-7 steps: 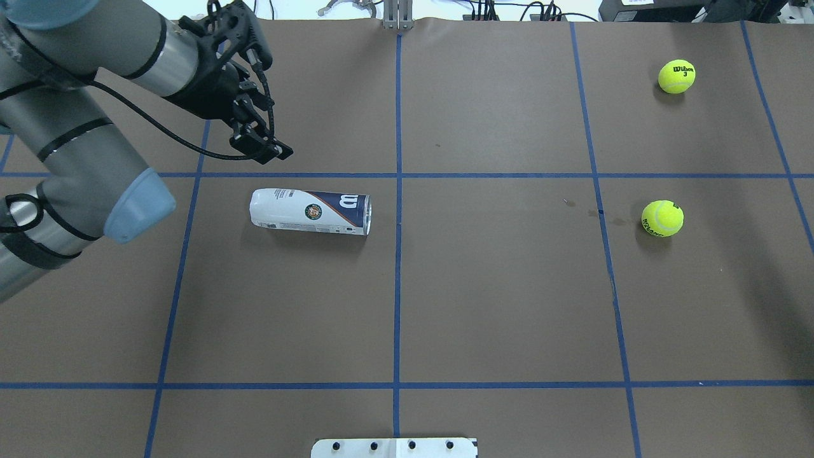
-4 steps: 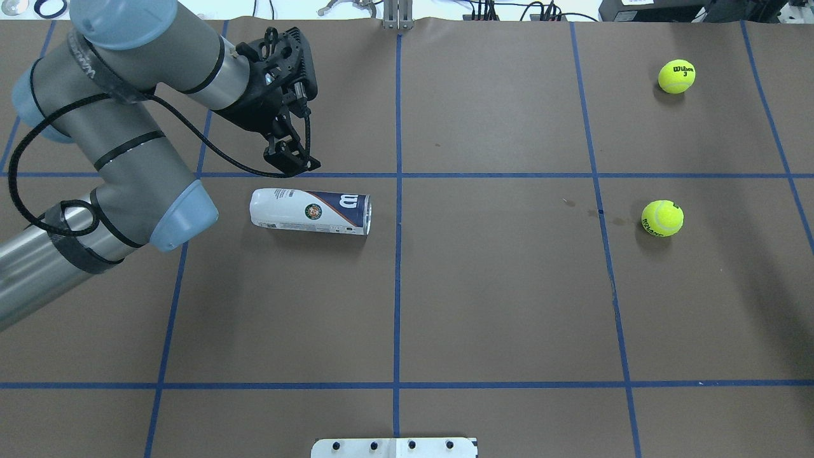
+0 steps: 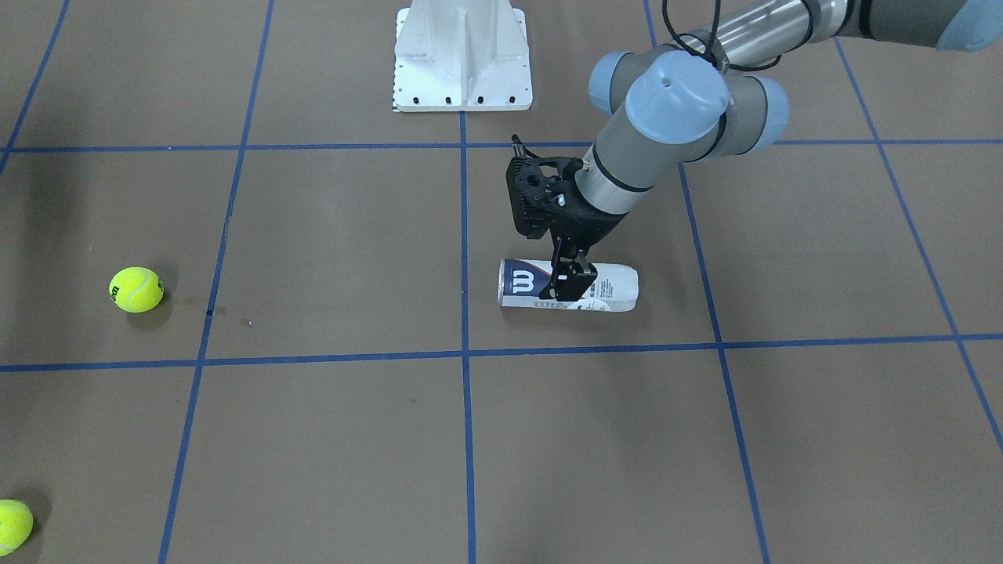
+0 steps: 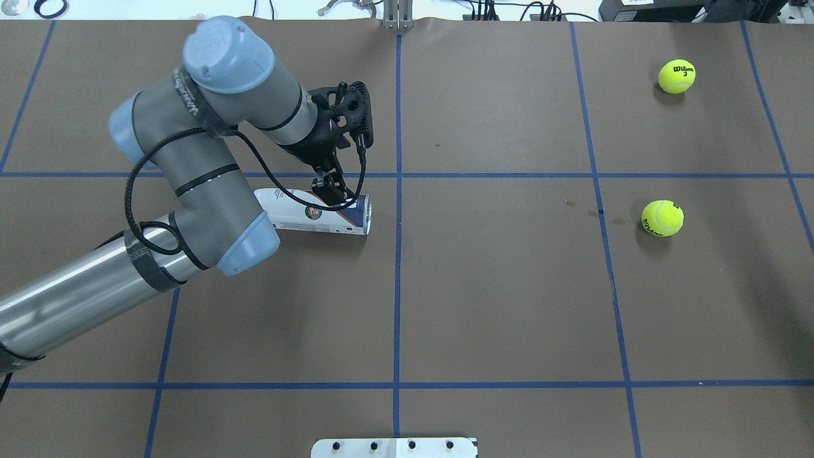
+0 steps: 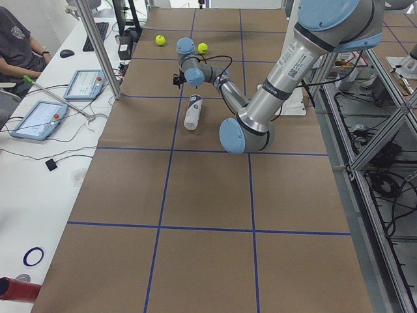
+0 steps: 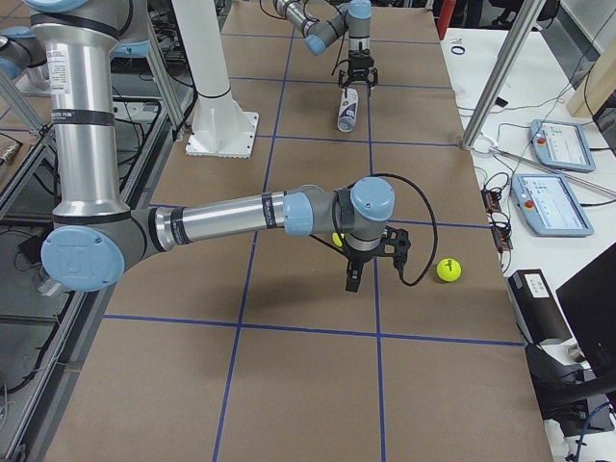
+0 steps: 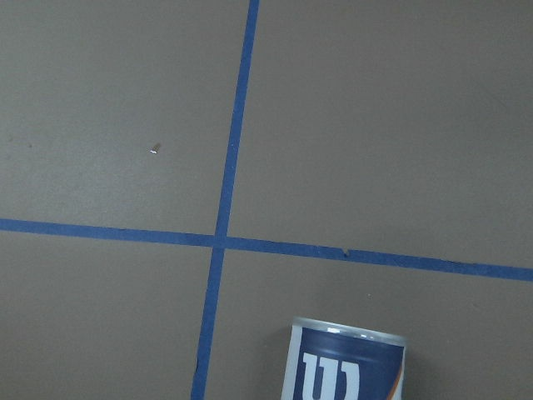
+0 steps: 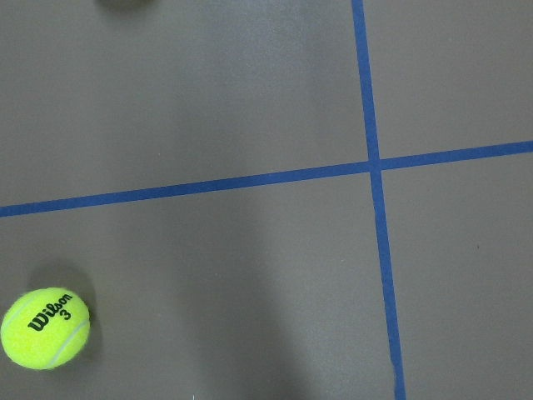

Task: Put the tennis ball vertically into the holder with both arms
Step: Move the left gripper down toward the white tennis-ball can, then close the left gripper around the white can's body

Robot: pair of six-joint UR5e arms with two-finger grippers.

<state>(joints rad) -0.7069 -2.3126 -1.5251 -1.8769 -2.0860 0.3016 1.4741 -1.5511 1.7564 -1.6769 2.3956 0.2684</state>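
The holder [image 4: 299,215] lies on its side on the brown table, navy "W" end toward the centre line; it also shows in the front view [image 3: 611,288] and the left wrist view [image 7: 346,367]. My left gripper [image 4: 335,197] points down over the holder's navy half, open, its fingers still above the can, seen also from the front [image 3: 573,287]. Two tennis balls [image 4: 676,76] [image 4: 662,218] lie at the right. My right gripper [image 6: 351,279] shows only in the exterior right view, hovering above the table between the balls; it is open.
The white pedestal base [image 3: 462,55] stands at the robot's side of the table. Blue tape lines [image 4: 398,280] divide the table into squares. One ball [image 8: 44,327] shows in the right wrist view. Operator tablets [image 6: 553,144] lie past the far edge.
My left arm has swung right and down, carrying its gripper from behind and left of the holder to directly over its navy half. The holder and balls have not moved.
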